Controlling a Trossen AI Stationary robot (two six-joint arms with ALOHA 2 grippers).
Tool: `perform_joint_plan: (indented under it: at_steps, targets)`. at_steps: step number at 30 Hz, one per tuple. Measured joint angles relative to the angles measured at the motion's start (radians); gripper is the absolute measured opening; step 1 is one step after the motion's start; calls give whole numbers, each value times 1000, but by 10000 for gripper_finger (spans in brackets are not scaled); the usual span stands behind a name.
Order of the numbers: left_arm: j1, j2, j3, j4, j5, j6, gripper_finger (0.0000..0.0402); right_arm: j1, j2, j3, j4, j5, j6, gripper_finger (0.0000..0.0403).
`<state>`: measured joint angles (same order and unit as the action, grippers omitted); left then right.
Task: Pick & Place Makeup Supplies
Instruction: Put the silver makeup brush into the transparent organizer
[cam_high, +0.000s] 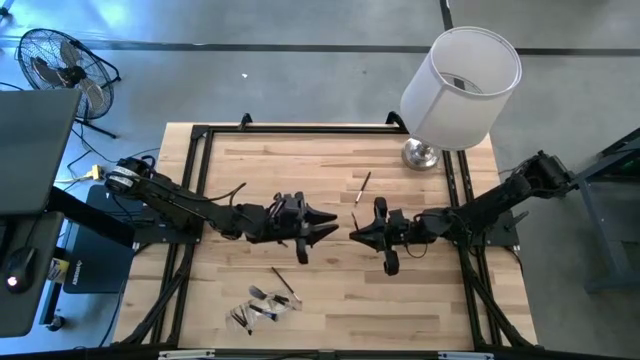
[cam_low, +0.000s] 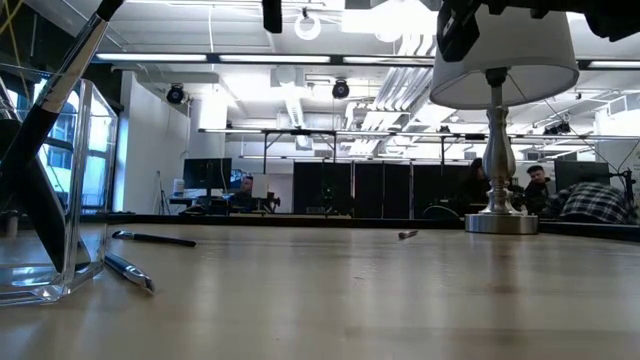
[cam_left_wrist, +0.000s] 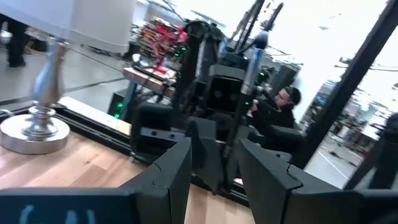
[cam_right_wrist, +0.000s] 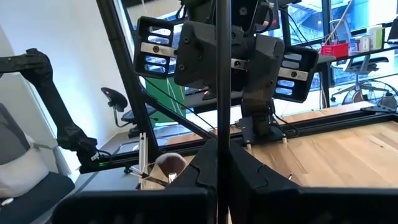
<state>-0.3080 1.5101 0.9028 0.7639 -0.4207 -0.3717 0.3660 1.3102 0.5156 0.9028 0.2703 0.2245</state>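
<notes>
- Your left arm reaches in from the left edge of the table toward its middle, stretched high and nearly level.
- Your left gripper (cam_high: 322, 225) sits at the table's centre, its two fingers (cam_left_wrist: 171, 171) spread apart with a clear gap between them.
- Your right arm comes in from the right edge, mirroring the left, also high and extended.
- Your right gripper (cam_high: 356, 234) points at the left one, close by but not touching it.
- Its fingers (cam_right_wrist: 199, 171) are pressed together on a thin dark brush handle (cam_right_wrist: 222, 74) that stands upright between them.
</notes>
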Motion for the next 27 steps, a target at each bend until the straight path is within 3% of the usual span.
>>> perform_joint_plan:
  at_steps: [5,9,15,27]
  targets:
    - [0,44,13,47,14,10,131,-1,0,0,11,0,-9,6]
    - [0,116,88,80,66,112,131,-11,0,0,22,-5,-23,5]
    - [0,204,185,47,58,266,131,-19,-1,0,25,-19,-24,5]
    - [-1,210,213,-26,-12,297,131,-19,-1,0,3,-20,-31,5]
